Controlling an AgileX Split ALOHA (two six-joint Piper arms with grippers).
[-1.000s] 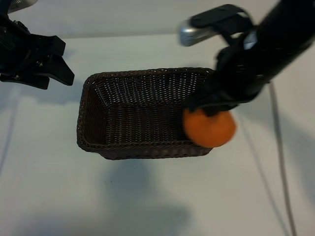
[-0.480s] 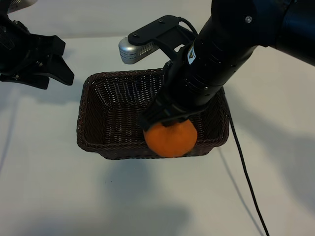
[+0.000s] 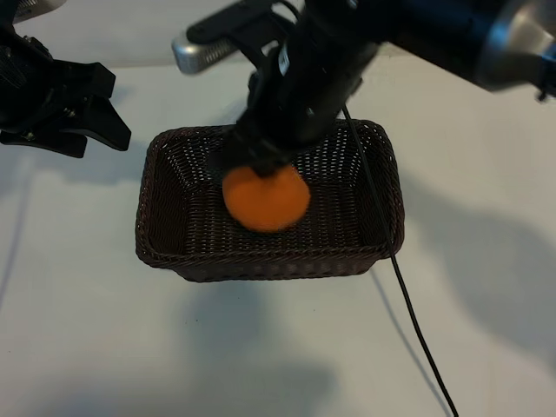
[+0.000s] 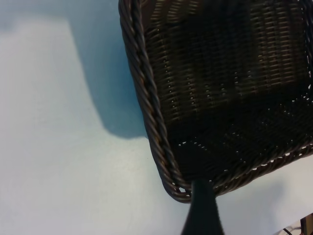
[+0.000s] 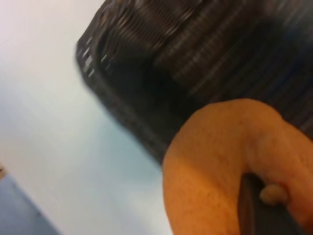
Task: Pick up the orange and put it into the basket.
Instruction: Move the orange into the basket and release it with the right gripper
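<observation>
Right pincer (image 3: pixel 254 169) pinching small round orange fruit (image 3: pixel 266 198), directly above dark brown wicker basket (image 3: pixel 178 256) interior; left pincer (image 3: pixel 91 109) spread, parked.

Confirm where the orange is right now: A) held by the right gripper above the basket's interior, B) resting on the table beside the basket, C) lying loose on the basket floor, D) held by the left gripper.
A: the right gripper grips the orange from above, over the inside of the basket.
</observation>
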